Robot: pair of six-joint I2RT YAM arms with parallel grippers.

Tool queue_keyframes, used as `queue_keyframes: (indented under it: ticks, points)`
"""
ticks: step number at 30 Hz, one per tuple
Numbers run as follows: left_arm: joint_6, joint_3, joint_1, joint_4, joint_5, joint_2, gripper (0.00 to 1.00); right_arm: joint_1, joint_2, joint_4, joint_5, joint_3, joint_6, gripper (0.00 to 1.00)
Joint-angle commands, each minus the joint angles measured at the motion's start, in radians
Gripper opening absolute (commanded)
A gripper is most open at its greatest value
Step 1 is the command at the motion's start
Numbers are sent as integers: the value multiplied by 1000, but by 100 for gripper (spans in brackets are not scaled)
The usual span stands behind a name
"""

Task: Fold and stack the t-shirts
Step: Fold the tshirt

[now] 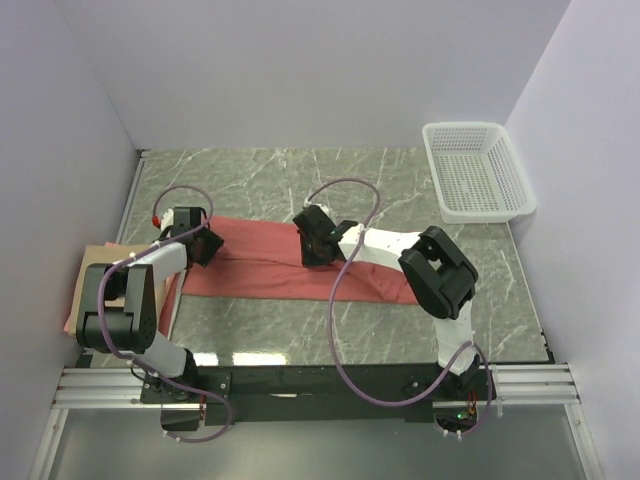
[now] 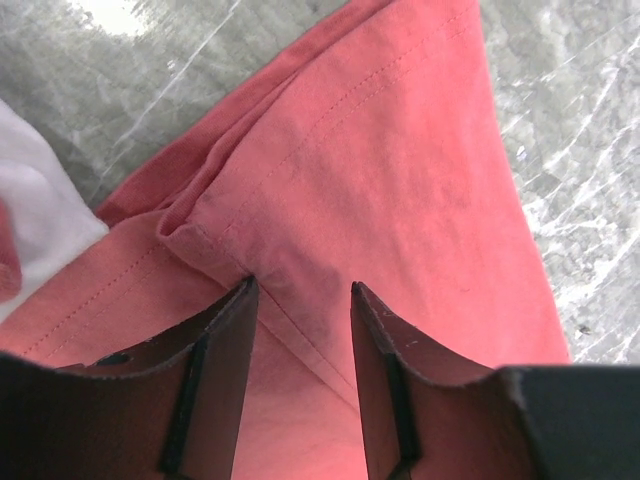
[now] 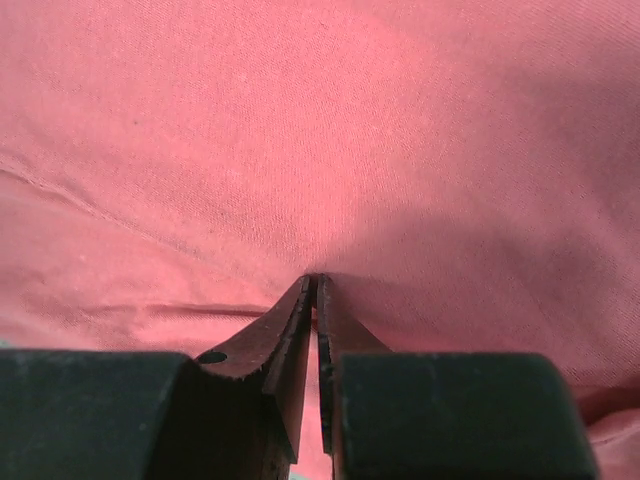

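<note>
The salmon-red t-shirt point(image 1: 260, 268) lies on the marble desk point(image 1: 300, 180) as a long folded band running across the middle, from my left arm towards my right. My left end effector point(image 2: 300, 290) sits at its left end with the fingers point(image 2: 225, 360) standing apart, straddling a seamed fold of the cloth without clamping it. My right end effector point(image 3: 316, 280) is near the middle of the band, its fingers drawn almost together on a small pinch of the fabric, which puckers at the tips. A tan-beige t-shirt point(image 1: 98, 256) lies at the desk's left edge, partly under my left arm. A white mesh basket point(image 1: 478, 170) stands in the far right corner.
</note>
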Motion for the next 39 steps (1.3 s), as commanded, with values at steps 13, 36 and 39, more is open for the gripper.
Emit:
queue_keyframes:
  ticks: [13,36,39]
  points:
    - [159,188,-145,69,86,-81,69,-240,-665,-69,53,-335,27,34]
    - [452,750,-638,-10,454,508,63,-565,-880,46,-117,-795,18,34]
    - [454,764,-650,-11,471,542,62,-576,-869,58,-127,-786,17,34]
